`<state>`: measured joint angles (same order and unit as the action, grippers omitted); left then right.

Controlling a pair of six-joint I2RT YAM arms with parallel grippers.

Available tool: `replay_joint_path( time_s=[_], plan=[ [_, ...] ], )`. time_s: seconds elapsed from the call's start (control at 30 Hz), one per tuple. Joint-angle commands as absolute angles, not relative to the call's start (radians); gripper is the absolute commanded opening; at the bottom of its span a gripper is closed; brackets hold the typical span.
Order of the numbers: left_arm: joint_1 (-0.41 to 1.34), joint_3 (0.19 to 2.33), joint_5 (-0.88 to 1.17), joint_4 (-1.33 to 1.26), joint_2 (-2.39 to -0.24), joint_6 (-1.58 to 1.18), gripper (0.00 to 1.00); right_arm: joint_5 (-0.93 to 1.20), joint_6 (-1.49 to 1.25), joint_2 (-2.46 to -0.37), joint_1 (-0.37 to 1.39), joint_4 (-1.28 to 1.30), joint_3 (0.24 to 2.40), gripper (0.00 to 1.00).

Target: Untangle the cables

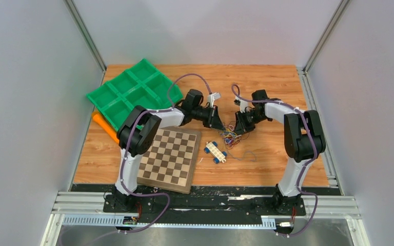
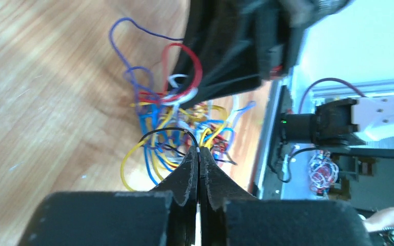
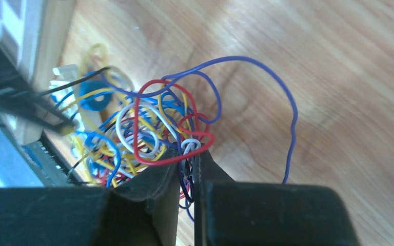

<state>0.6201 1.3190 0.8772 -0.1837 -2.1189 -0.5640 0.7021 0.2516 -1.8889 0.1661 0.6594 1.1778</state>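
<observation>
The cables [image 1: 230, 134] form a small knotted clump of yellow, red, blue, white and dark strands on the wood table between the two arms. My left gripper [image 1: 219, 124] is at the clump's left edge; in the left wrist view my left gripper [image 2: 199, 150] is shut on a dark strand of the cables [image 2: 177, 120]. My right gripper [image 1: 239, 128] is at the clump's right edge; in the right wrist view my right gripper [image 3: 191, 152] is shut on white and dark strands of the cables [image 3: 149, 128]. A purple strand [image 3: 287, 102] loops out over the wood.
A toy car with blue wheels [image 1: 215, 151] lies just in front of the clump. A chessboard [image 1: 169, 158] lies front left. A green compartment tray [image 1: 131, 91] and an orange object [image 1: 104, 126] are at the back left. A loose strand [image 1: 246, 154] lies front right.
</observation>
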Motion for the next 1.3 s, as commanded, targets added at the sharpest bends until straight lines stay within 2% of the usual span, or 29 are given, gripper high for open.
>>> replay_joint_path(
  time_s=[0.0,0.2,0.37,0.5,0.67,0.9,1.1,1.27],
  plan=[
    [0.622,1.362,1.019,-0.320,-1.938,-0.622,0.00,0.530,0.253,-1.820,0.149,0.603,1.168,0.09],
    [0.612,1.383,1.073,-0.330,-1.701,-0.689,0.00,0.382,0.270,-1.812,0.088,0.585,1.185,0.10],
    [0.563,1.435,1.082,-0.385,-1.597,-0.813,0.00,0.347,0.312,-1.838,-0.008,0.587,1.215,0.11],
    [0.506,1.556,1.075,-0.363,-1.542,-0.817,0.00,0.338,0.351,-1.854,-0.095,0.587,1.229,0.13],
    [0.443,1.722,1.060,-0.293,-1.524,-0.786,0.00,0.313,0.395,-1.885,-0.149,0.587,1.244,0.14],
    [0.400,1.968,1.047,-0.206,-1.565,-0.704,0.00,0.251,0.425,-1.962,-0.186,0.573,1.270,0.04],
    [0.372,2.171,1.009,-0.205,-1.607,-0.681,0.00,0.215,0.445,-1.993,-0.216,0.560,1.262,0.00],
    [0.373,2.217,0.959,-0.193,-1.634,-0.668,0.00,0.215,0.446,-1.988,-0.221,0.556,1.257,0.00]
  ],
)
